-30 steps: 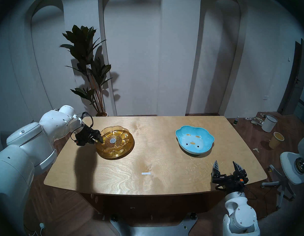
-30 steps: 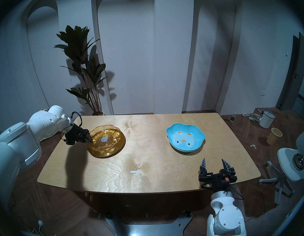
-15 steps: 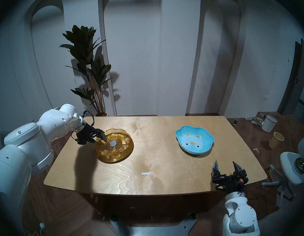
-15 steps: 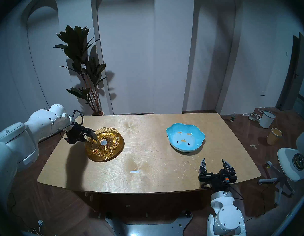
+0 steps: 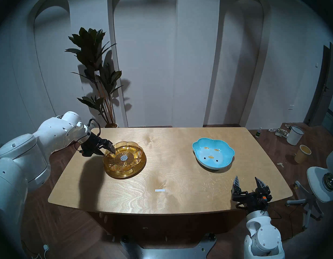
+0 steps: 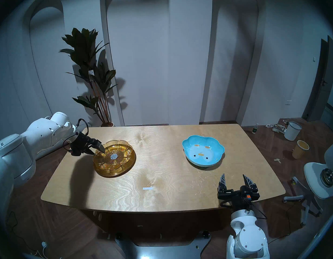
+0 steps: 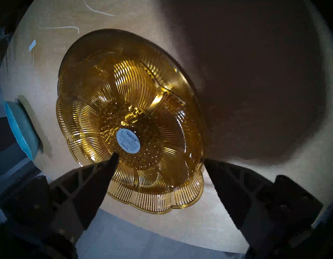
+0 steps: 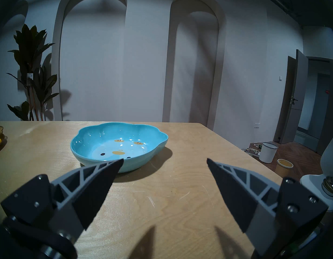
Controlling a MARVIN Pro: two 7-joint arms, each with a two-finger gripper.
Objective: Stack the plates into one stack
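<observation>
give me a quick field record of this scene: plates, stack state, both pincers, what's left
surface: wooden table
amber flower plate: resting on the gold metal plate, a little off centre
blue lobed dish: alone on the table's right side, not stacked
left pincer: open, one finger inside the amber plate's near rim, one outside, not gripping
right pincer: open, empty, near the table's front edge, short of the blue dish
stack so far: two of three
left to do: blue dish onto the amber plate

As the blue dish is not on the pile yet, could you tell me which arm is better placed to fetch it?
Probably the right: the right gripper is open and empty, facing the blue dish close ahead. The left gripper is across the table at the amber plate.
</observation>
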